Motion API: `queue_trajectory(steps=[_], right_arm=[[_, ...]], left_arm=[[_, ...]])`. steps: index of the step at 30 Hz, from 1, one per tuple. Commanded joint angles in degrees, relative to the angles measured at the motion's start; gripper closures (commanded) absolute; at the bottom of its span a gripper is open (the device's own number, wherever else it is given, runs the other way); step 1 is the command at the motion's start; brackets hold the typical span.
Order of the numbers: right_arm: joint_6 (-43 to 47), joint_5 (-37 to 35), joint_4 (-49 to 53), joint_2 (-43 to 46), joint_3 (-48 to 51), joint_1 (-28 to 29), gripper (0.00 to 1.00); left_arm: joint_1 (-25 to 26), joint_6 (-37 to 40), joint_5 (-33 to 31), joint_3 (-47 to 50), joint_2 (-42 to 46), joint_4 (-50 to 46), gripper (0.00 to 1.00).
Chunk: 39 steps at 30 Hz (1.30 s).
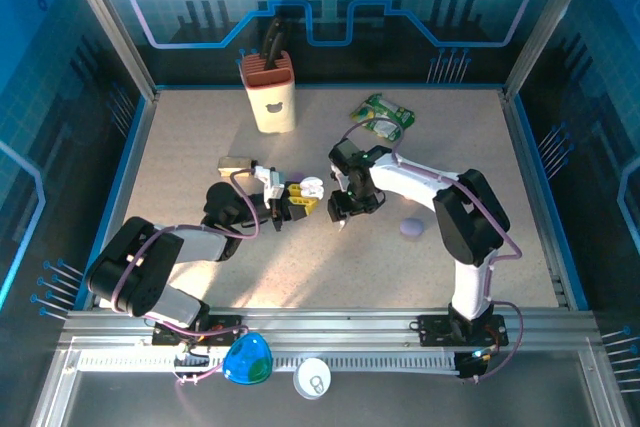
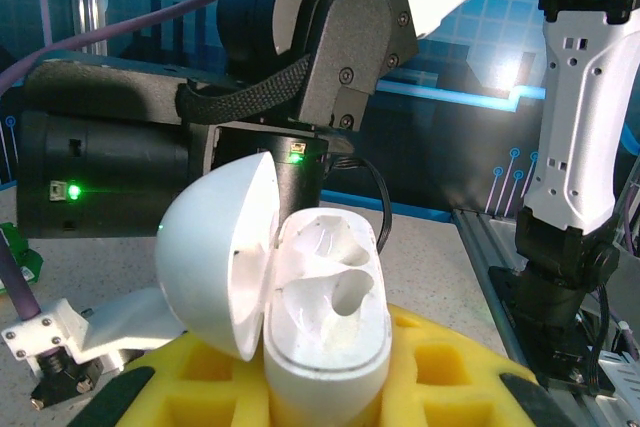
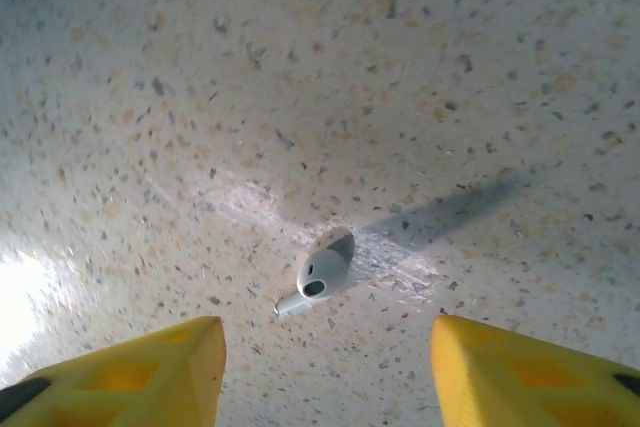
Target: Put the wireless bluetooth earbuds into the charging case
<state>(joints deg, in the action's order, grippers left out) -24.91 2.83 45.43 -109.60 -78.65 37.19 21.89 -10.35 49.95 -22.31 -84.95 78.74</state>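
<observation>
My left gripper is shut on a white charging case, gripped between yellow foam pads. The case stands upright with its lid swung open to the left, and both sockets are empty. One white earbud lies on the speckled table, stem pointing left. My right gripper hovers just above it, open, with a yellow fingertip on each side and nothing between them. In the top view the right gripper is close to the right of the held case.
A purple pebble-shaped case lies right of the right gripper. A beige holder stands at the back, with a green packet to its right. A small tan box lies behind the left arm. A blue object and a white disc sit on the front rail.
</observation>
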Motion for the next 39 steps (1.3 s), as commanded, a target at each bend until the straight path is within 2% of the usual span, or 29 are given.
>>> queue_trajectory(steps=[1, 6, 13, 31, 39], right_arm=[[-8.1, -2.6, 3.4, -2.8, -1.9, 1.2, 0.45], [-12.5, -0.5, 3.0, -4.4, -2.7, 1.3, 0.51], [-14.5, 5.5, -0.8, -5.8, -2.6, 1.3, 0.53], [-13.2, 4.0, 2.6, -9.1, -6.7, 2.0, 0.63], [-13.5, 1.6, 4.3, -10.5, -7.8, 2.3, 0.74]], left_arm=[[-0.5, 1.6, 1.5, 0.7, 0.8, 1.6, 0.92], [-0.6, 1.7, 1.7, 0.6, -0.2, 1.6, 0.92], [-0.6, 2.0, 1.8, 0.5, -0.6, 1.6, 0.92], [-0.6, 2.6, 1.9, 0.9, -0.9, 1.6, 0.9], [-0.6, 2.8, 2.1, 1.0, -1.0, 1.6, 0.9]])
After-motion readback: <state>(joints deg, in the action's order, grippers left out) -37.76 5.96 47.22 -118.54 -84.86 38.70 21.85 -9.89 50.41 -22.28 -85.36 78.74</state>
